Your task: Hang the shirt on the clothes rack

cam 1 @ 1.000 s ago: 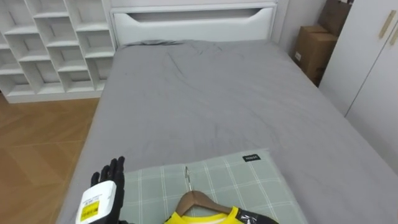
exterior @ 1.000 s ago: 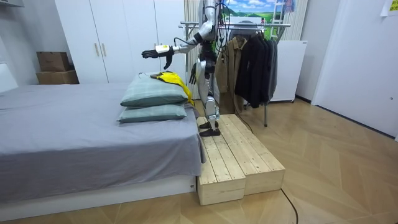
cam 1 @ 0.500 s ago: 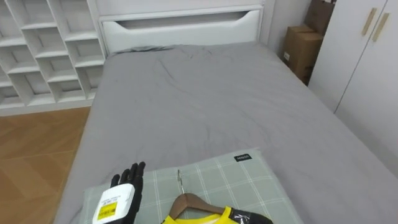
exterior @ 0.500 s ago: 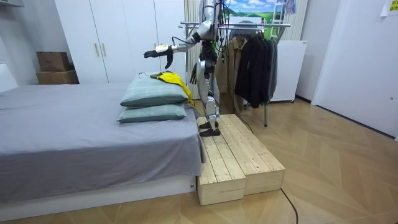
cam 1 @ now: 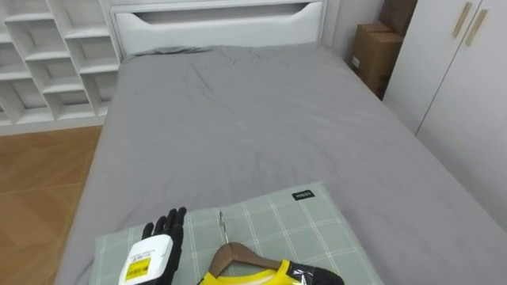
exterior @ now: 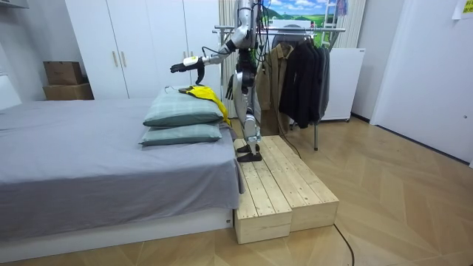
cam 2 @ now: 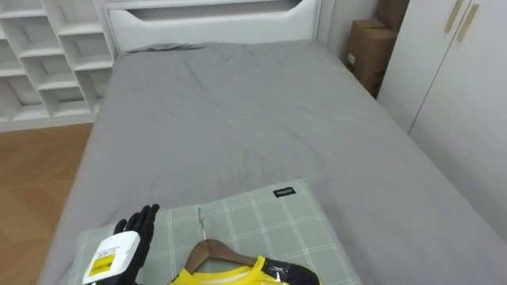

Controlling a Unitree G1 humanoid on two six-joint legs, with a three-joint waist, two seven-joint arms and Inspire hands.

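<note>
A yellow garment point(cam 1: 247, 276) on a wooden hanger point(cam 1: 236, 255) lies on a green checked pillow point(cam 1: 317, 229) at the bed's near end. The hanger's metal hook point(cam 1: 222, 226) points away from me. My left hand point(cam 1: 155, 252) hovers open over the pillow, just left of the hanger and not touching it; its fingers point(cam 1: 167, 222) are straight. In the room view the left hand point(exterior: 179, 66) is held out above the pillows point(exterior: 181, 111) and the yellow garment point(exterior: 208, 94). My right hand point(exterior: 230, 90) hangs at my side.
The grey bed point(cam 1: 253, 119) stretches ahead to a white headboard point(cam 1: 218, 20). White shelves point(cam 1: 40, 63) stand at the left, cardboard boxes point(cam 1: 376, 47) and wardrobe doors point(cam 1: 459, 87) at the right. I stand on a wooden platform point(exterior: 277, 188); a rack of dark clothes point(exterior: 303, 70) is behind me.
The head camera has shifted, so the whole bed sits differently in the picture. My left hand has drawn back slightly over the pillow toward the hanger, still open.
</note>
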